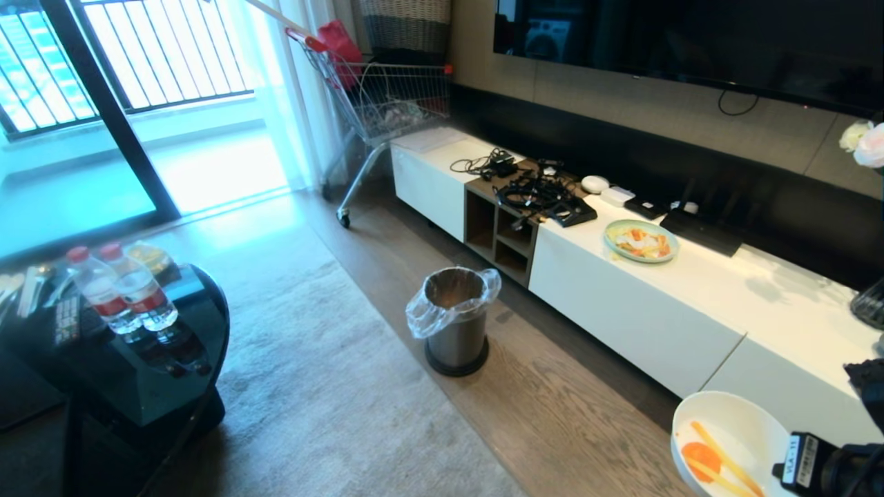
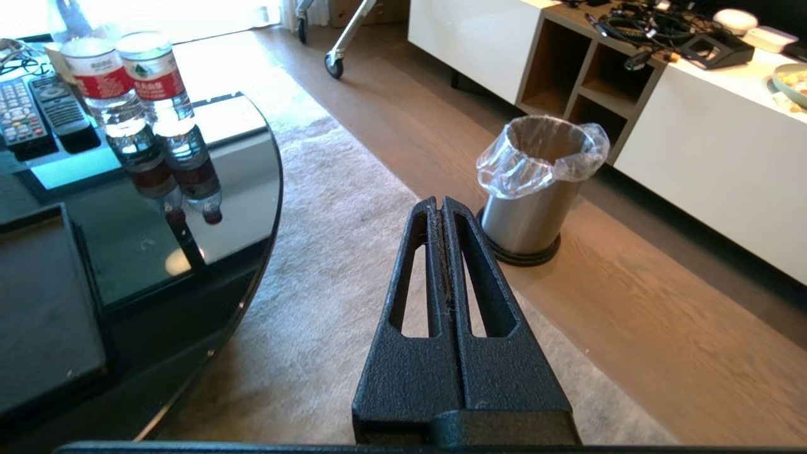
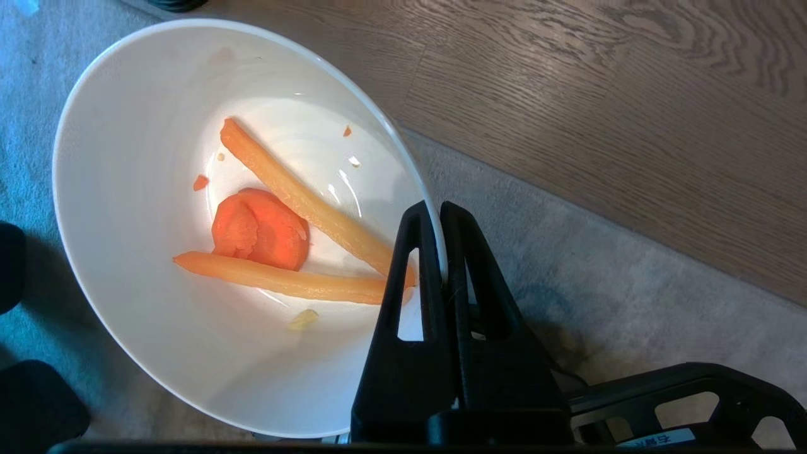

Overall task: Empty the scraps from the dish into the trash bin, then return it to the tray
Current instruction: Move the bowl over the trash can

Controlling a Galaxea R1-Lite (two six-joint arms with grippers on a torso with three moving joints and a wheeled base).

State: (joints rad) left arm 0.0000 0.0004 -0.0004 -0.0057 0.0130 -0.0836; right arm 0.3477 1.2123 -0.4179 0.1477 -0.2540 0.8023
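Observation:
The dish [image 3: 157,296], a deep white bowl, hangs tilted over the rug and the wooden floor. My right gripper [image 3: 438,211] is shut on the dish's rim, one finger inside and one outside. The scraps [image 3: 260,230] lie in its bottom: an orange carrot slice and two pale sticks. In the head view the dish [image 1: 732,424] sits at the bottom right, and the trash bin [image 1: 456,324], steel with a clear liner, stands on the floor well off to its left. The black tray [image 2: 44,309] lies on the glass table. My left gripper [image 2: 439,203] is shut and empty above the rug, with the trash bin [image 2: 536,189] beyond it.
A dark glass coffee table [image 1: 159,373] at the left carries two water bottles [image 1: 124,290] and remotes [image 2: 38,113]. A long white cabinet [image 1: 656,317] runs along the right wall with a pale-green plate [image 1: 641,241] and cables on it. A shopping cart [image 1: 387,103] stands at the back.

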